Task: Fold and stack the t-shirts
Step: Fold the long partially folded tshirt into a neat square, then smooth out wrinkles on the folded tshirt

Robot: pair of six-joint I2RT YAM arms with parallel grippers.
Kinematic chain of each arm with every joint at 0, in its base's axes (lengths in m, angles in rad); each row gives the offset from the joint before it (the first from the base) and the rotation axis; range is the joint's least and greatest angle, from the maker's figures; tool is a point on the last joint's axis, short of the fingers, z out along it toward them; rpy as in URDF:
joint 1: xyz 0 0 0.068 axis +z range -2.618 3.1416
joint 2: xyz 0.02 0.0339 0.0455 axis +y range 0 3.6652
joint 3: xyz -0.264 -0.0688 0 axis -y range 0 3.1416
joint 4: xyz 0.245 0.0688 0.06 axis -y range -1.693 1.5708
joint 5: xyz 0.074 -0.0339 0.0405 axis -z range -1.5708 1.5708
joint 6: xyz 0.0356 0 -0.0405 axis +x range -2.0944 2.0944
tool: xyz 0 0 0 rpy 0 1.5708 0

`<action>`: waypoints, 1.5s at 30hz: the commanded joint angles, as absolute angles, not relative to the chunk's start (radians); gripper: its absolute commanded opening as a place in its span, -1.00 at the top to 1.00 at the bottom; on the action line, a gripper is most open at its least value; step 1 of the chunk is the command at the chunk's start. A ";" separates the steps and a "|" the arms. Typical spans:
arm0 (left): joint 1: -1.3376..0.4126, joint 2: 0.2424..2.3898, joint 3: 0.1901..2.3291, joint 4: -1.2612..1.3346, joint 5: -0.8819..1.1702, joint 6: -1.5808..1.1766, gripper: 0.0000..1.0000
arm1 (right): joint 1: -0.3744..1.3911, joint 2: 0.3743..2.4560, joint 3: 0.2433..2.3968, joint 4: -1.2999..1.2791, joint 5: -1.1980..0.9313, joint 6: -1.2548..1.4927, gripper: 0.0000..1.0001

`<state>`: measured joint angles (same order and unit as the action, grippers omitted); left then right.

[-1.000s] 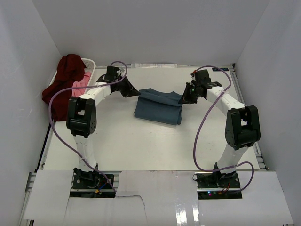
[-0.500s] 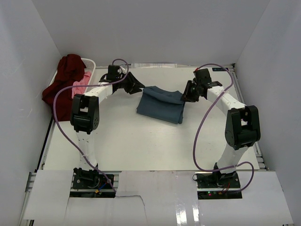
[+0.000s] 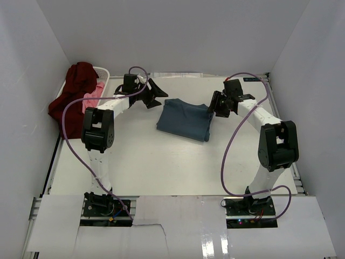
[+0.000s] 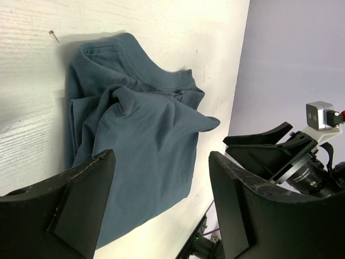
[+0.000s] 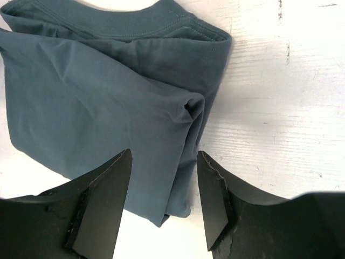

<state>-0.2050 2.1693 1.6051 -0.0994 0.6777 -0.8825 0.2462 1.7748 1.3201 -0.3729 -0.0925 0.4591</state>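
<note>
A folded dusty teal-blue t-shirt lies on the white table, its collar toward the back; it also fills the left wrist view and the right wrist view. My left gripper hovers open just off the shirt's back left corner, nothing between its fingers. My right gripper stands open at the shirt's back right corner, its fingers above the cloth edge, holding nothing. A dark maroon t-shirt and a pink one hang in the basket at the left.
A white laundry basket sits at the back left corner against the wall. White walls close in on three sides. Purple cables loop from both arms. The right arm shows in the left wrist view.
Both grippers opened and let go of the teal-blue shirt's back corners. The cloth dropped onto the table. The left gripper moved back and away from the shirt.
</note>
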 commanded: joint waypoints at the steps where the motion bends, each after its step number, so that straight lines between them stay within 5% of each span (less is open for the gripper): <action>1: -0.213 2.094 1.629 -0.086 0.692 -0.818 -0.60 | 0.250 1.784 1.361 -0.371 -0.081 0.420 -0.15; 13: -0.278 2.278 1.790 -0.202 0.718 -0.698 -0.42 | 0.250 1.966 1.471 -0.397 -0.075 0.388 -0.15; 22: -0.319 2.393 1.893 -0.270 0.698 -0.666 0.05 | 0.250 2.075 1.562 -0.411 -0.072 0.384 -0.07; 28: -0.321 2.416 1.891 -0.316 0.612 -0.654 0.12 | 0.250 2.114 1.563 -0.411 -0.100 0.368 -0.06; 36: -0.321 2.216 1.640 -0.391 0.350 -0.669 0.15 | 0.261 2.131 1.548 -0.440 -0.172 0.333 -0.03; 45: -0.321 1.876 1.237 -0.351 0.298 -0.713 0.19 | 0.368 1.961 1.289 -0.408 -0.219 0.308 -0.03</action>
